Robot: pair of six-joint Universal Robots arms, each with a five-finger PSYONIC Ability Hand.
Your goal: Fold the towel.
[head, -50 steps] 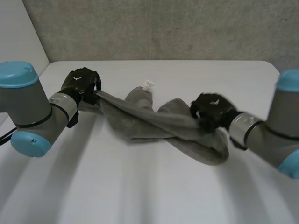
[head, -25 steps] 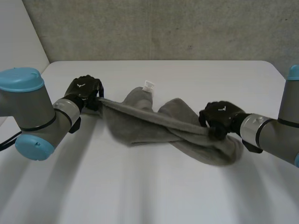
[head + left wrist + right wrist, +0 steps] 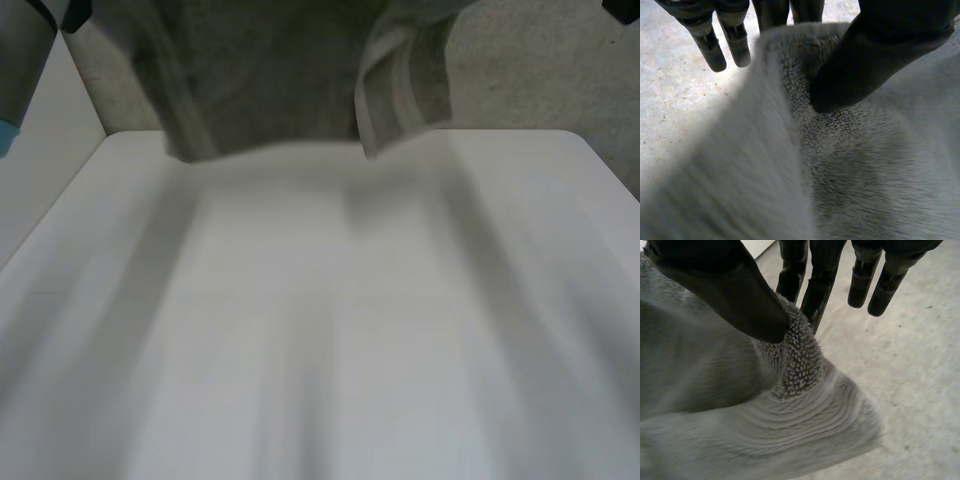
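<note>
The grey towel (image 3: 280,80) hangs in the air above the far part of the white table (image 3: 320,330), spread between both arms, with its lower edge and a folded-over hem free of the tabletop. In the left wrist view my left hand (image 3: 880,45) pinches a fold of the towel (image 3: 850,165) between thumb and fingers. In the right wrist view my right hand (image 3: 725,285) pinches a corner of the towel (image 3: 740,420) the same way, its other fingers straight beside the cloth.
My left arm (image 3: 20,50) reaches up at the upper left. A grey wall (image 3: 540,70) stands behind the table's far edge.
Both hands have risen with the towel, which has gone from a loose bunch on the table to hanging spread in the air.
</note>
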